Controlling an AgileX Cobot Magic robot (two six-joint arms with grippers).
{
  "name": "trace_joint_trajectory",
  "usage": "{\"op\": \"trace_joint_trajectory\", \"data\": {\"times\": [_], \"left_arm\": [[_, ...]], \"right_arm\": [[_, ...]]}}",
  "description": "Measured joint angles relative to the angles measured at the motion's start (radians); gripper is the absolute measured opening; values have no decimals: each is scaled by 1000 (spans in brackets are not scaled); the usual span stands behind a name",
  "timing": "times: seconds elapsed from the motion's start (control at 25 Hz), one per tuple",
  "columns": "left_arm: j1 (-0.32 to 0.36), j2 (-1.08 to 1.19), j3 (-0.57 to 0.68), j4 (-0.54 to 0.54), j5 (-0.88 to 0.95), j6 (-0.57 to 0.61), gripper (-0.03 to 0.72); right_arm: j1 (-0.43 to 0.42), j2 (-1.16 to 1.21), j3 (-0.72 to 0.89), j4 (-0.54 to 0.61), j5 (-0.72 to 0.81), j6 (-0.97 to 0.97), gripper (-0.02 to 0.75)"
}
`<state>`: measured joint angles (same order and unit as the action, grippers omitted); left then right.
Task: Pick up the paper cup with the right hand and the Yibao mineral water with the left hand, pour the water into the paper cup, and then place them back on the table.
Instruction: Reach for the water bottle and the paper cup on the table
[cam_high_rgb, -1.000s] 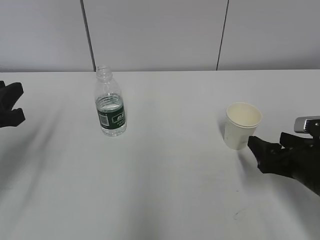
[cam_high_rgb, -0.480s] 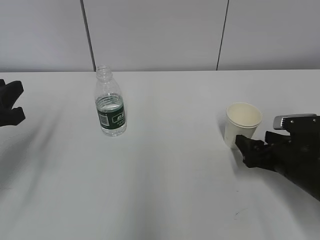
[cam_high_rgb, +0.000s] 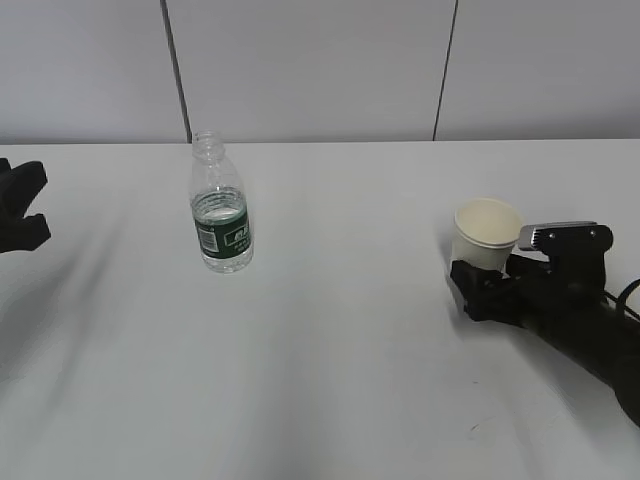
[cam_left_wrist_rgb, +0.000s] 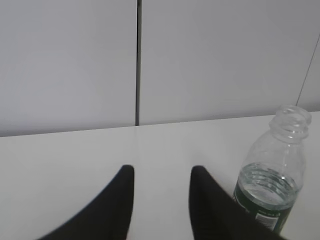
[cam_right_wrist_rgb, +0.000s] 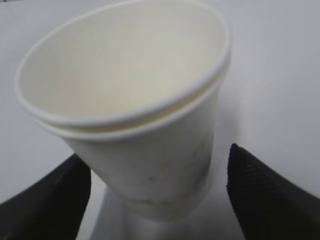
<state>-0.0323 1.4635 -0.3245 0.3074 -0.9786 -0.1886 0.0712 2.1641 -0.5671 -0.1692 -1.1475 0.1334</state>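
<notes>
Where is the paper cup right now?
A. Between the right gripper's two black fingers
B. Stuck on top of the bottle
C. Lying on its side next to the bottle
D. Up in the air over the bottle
A: the right wrist view shows the paper cup with a black finger on each side of it.

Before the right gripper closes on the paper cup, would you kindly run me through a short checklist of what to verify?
1. Paper cup sits between the fingers of the right gripper: ok, one finger shows on each side in the right wrist view.
2. Right gripper open: ok, gaps show beside the cup.
3. Cup upright: ok; it looks tilted only in the wrist view, upright in the exterior view.
4. Cup empty: ok, the inside shows bare.
5. Yibao mineral water upright and uncapped: ok.
6. Left gripper lined up on the bottle: not ok, it is open, but the bottle stands off to its right.
</notes>
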Motion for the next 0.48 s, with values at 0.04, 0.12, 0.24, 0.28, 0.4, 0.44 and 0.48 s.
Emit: {"op": "trace_joint_trajectory", "data": {"times": [0.04, 0.12, 0.24, 0.28, 0.4, 0.44, 0.48], "left_arm": [[0, 0, 0, 0, 0, 0, 241], [0, 0, 0, 0, -1, 0, 241], [0, 0, 0, 0, -1, 0, 241], [0, 0, 0, 0, -1, 0, 241], [0, 0, 0, 0, -1, 0, 241], [0, 0, 0, 0, -1, 0, 241], [0, 0, 0, 0, -1, 0, 241]], "right_arm": [[0, 5, -7, 0, 0, 2, 661], [0, 17, -24, 0, 0, 4, 661], [0, 23, -39, -2, 0, 4, 661], [0, 24, -45, -2, 0, 4, 661], [0, 25, -52, -2, 0, 5, 661], [0, 27, -57, -2, 0, 5, 661], [0, 27, -59, -2, 0, 6, 661]]}}
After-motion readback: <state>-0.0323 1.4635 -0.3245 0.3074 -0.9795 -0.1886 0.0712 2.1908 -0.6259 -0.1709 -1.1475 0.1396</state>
